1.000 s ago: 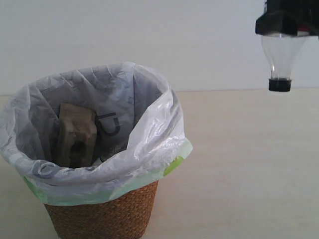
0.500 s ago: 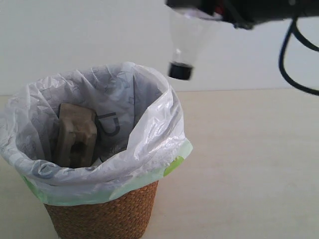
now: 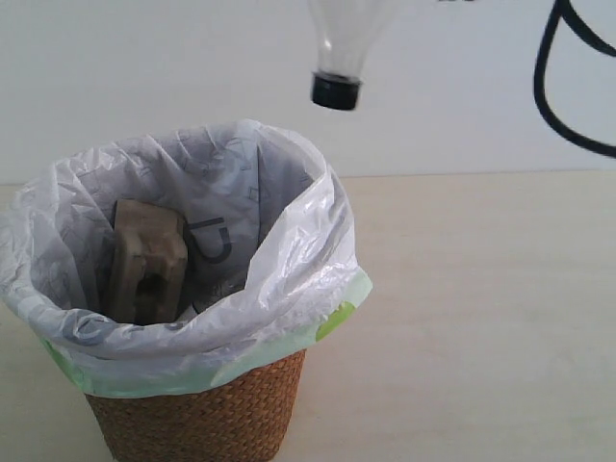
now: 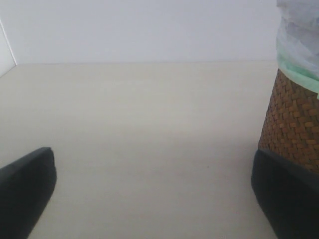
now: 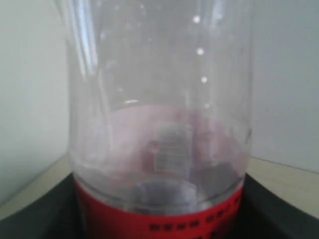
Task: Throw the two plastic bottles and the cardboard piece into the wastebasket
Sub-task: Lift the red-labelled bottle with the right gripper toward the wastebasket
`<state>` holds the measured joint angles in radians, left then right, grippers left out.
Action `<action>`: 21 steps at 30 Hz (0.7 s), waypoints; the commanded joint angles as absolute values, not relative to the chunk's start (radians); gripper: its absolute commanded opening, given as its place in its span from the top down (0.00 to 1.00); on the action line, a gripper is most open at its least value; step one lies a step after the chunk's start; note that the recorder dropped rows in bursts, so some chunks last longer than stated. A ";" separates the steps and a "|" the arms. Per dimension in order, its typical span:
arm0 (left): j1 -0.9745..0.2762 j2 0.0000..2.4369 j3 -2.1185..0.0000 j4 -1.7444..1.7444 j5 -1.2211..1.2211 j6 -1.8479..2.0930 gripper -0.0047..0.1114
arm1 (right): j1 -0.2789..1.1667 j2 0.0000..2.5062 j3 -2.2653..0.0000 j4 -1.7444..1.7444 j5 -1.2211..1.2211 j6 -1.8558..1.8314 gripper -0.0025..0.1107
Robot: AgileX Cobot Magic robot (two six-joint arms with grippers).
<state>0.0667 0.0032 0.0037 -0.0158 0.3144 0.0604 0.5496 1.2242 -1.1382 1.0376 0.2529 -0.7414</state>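
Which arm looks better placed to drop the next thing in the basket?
Right, probably. The right gripper clamps the red-labelled bottle, hanging cap-down about over the wastebasket rim. The left gripper sits low beside the wastebasket, open and empty.

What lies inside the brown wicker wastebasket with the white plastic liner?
A grey-beige moulded cardboard piece stands inside; the liner's front rim hides the bottom and anything lying there.

Left pincer (image 4: 152, 172) agape, right pincer (image 5: 159, 221) clamped
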 commanded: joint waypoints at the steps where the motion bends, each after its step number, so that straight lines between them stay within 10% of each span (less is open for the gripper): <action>1: 0.059 0.000 0.000 -0.018 0.307 0.052 0.03 | 0.398 1.218 -1.092 0.851 0.267 -0.604 0.98; 11: 0.059 0.000 0.000 -0.018 0.307 0.052 0.03 | 0.045 1.218 -1.088 0.686 0.394 -0.549 0.98; 21: 0.059 0.000 0.000 -0.018 0.307 0.052 0.03 | 0.126 1.220 -1.088 0.757 0.445 -0.545 0.98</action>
<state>0.0667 0.0032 0.0037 -0.0158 0.3144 0.0604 0.0723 1.2242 -1.0865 0.7208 0.4268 -0.5452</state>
